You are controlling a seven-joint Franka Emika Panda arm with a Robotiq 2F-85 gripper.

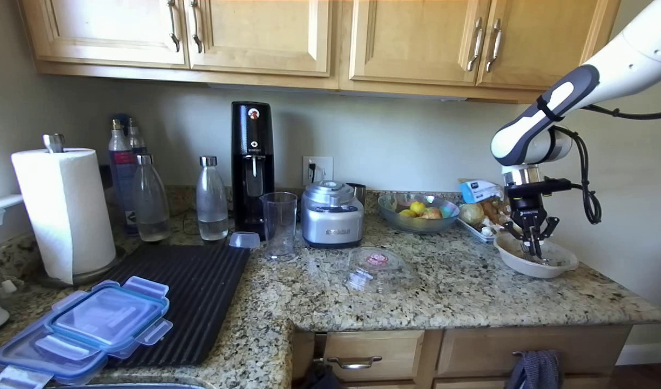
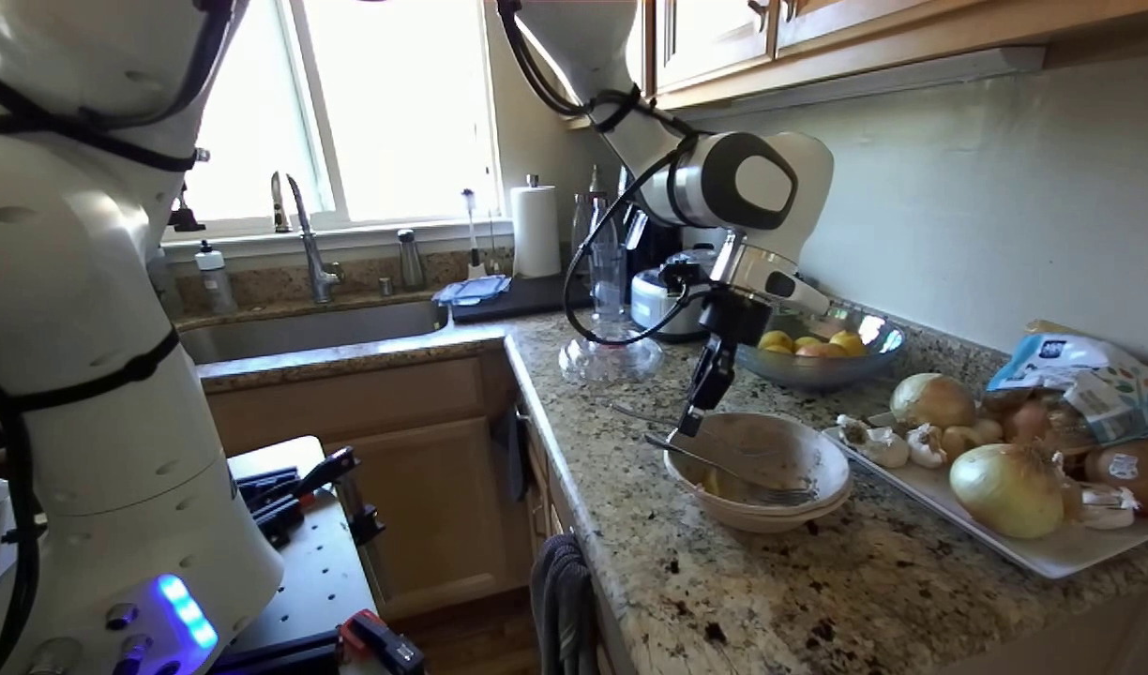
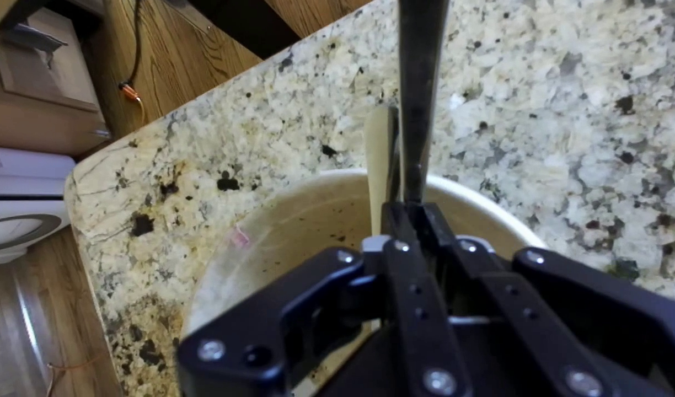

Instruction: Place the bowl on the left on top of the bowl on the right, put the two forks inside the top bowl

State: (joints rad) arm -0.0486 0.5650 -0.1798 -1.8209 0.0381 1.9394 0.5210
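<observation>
nearly done, i'd say. stack made: top bowl (image 2: 813,453) nested in lower bowl (image 2: 766,525) on the worktop (image 2: 724,600); which of them the task calls left, can't tell. 1st fork (image 2: 729,472) lies in the top bowl, head inside, handle out over the rim. 2nd fork (image 3: 419,99) is in the gripper (image 3: 412,215): jaws closed right up, pinching its handle, no gap beyond the metal. its head looks to be in or above the top bowl; contact, can't tell. left, probably: let go of the 2nd fork and back off. views: wrist shows the pinch and both handles near each other, no tines. the tines (image 2: 792,495) and 2 rims show in an exterior view. in an exterior view the stack (image 1: 549,272) reads as 1 bowl, forks hard to make out by the jaws.
</observation>
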